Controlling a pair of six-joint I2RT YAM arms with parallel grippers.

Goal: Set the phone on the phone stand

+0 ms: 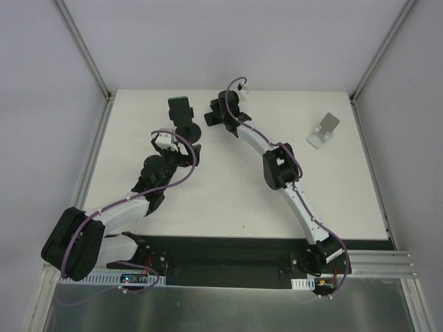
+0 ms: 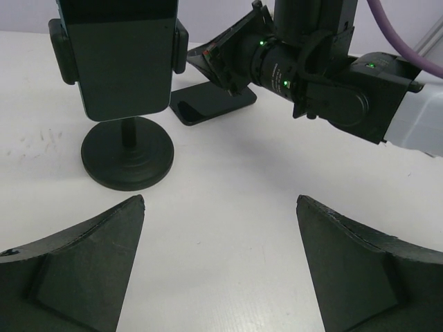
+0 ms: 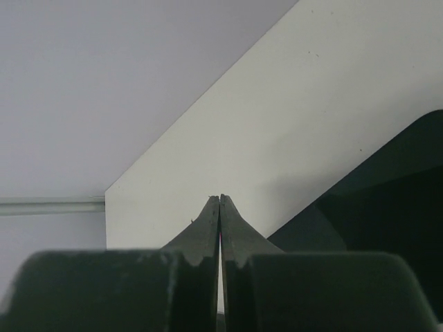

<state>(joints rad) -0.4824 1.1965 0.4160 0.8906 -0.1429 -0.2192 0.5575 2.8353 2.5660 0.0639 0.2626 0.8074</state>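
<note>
The phone (image 2: 208, 105) lies flat on the white table, a slim black slab; its dark face also fills the right side of the right wrist view (image 3: 387, 207). My right gripper (image 3: 220, 202) is shut, its fingers pressed together with nothing between them, just behind the phone. In the left wrist view the right gripper (image 2: 199, 59) hangs over the phone's far end. The silver phone stand (image 1: 324, 130) sits at the far right of the table, well away from both arms. My left gripper (image 2: 221, 200) is open over bare table, near the black holder.
A black holder with a round disc base (image 2: 127, 153) and a clamp cradle (image 2: 123, 59) stands just left of the phone. The table's far edge (image 3: 201, 104) runs close behind the right gripper. Grey walls enclose the table.
</note>
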